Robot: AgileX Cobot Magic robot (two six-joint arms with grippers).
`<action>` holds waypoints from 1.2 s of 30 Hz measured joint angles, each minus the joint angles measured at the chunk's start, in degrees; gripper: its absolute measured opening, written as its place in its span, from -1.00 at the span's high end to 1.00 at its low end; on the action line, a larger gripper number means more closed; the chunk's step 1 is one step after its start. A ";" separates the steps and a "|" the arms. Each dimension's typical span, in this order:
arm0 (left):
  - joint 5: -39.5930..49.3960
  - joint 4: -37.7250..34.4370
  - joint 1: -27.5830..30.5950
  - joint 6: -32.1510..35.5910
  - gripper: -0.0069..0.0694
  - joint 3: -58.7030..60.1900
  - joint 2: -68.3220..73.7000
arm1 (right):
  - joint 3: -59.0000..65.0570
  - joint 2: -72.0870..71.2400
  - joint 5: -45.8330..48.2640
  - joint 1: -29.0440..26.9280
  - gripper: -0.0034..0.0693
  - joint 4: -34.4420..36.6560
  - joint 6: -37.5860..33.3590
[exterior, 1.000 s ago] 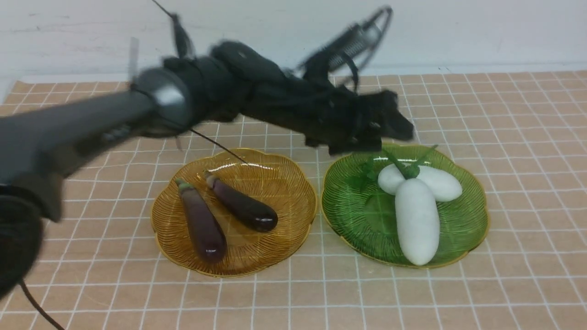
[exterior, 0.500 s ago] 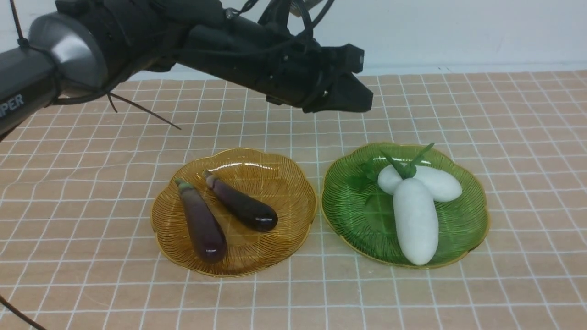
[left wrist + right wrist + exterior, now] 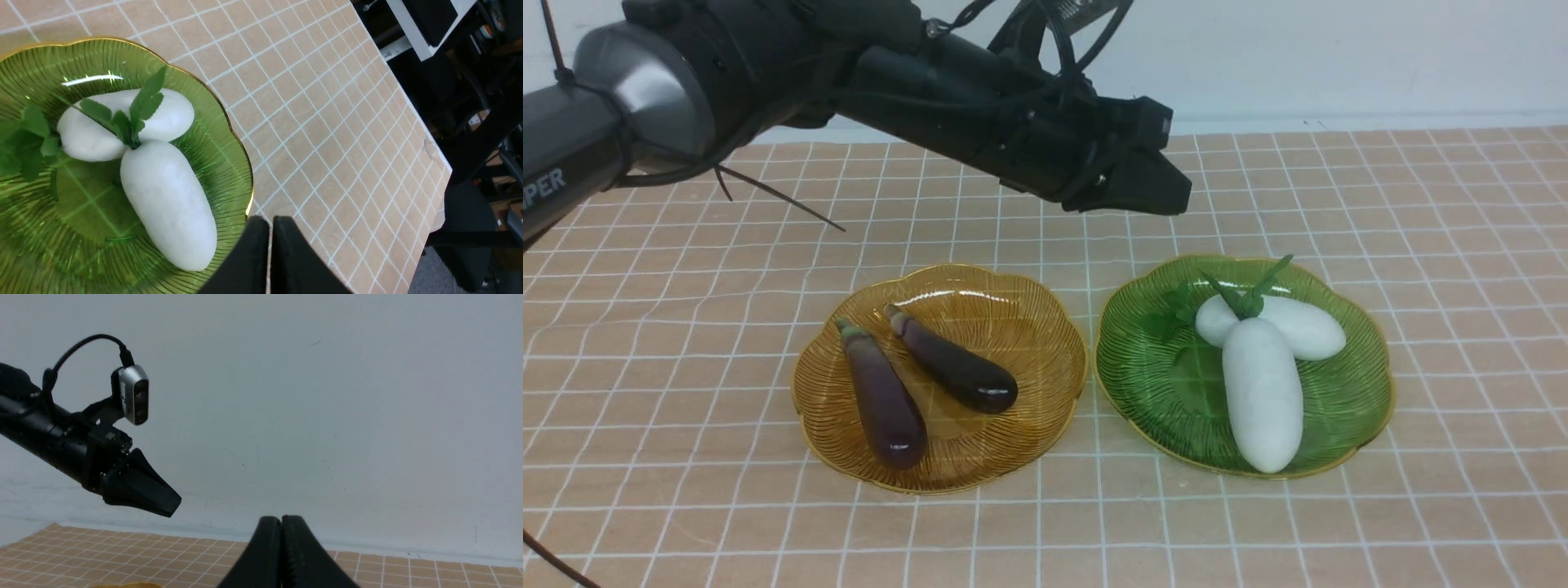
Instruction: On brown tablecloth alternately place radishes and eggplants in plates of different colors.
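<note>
Two dark purple eggplants [image 3: 882,400] [image 3: 956,371] lie side by side in the amber-orange plate [image 3: 1021,327]. Two white radishes [image 3: 1262,392] [image 3: 1311,327] lie in the green plate [image 3: 1143,367], the nearer one resting across the other, leaves together. Both plates sit on the brown tablecloth [image 3: 1462,245]. My left gripper [image 3: 1180,200] is shut and empty, hanging above the cloth behind the green plate. The left wrist view shows its shut fingertips [image 3: 270,220] over the green plate's rim [image 3: 220,134] and both radishes [image 3: 167,204] [image 3: 171,116]. My right gripper [image 3: 281,518] is shut and empty, held high and facing the wall.
The white wall [image 3: 1339,57] runs behind the cloth. In the left wrist view the table edge [image 3: 437,171] drops off to dark furniture [image 3: 470,102]. The left arm [image 3: 768,73] reaches across the back left. The right wrist view shows the left gripper [image 3: 173,506] in the air.
My left arm has lifted slightly from high up near the green plate's back rim, and its shut gripper now hangs higher and farther left. Radishes and eggplants have not moved.
</note>
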 joint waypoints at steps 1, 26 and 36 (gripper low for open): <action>0.07 0.00 0.00 0.37 0.83 0.00 0.00 | 0.20 0.00 0.27 0.00 0.95 0.00 0.00; 13.79 31.37 0.59 -4.05 0.83 0.00 -6.48 | 15.87 0.00 11.60 -16.19 0.95 2.85 0.18; 16.23 48.83 0.66 -15.30 0.83 9.11 -25.82 | 15.97 0.00 10.82 -16.56 0.95 1.02 0.18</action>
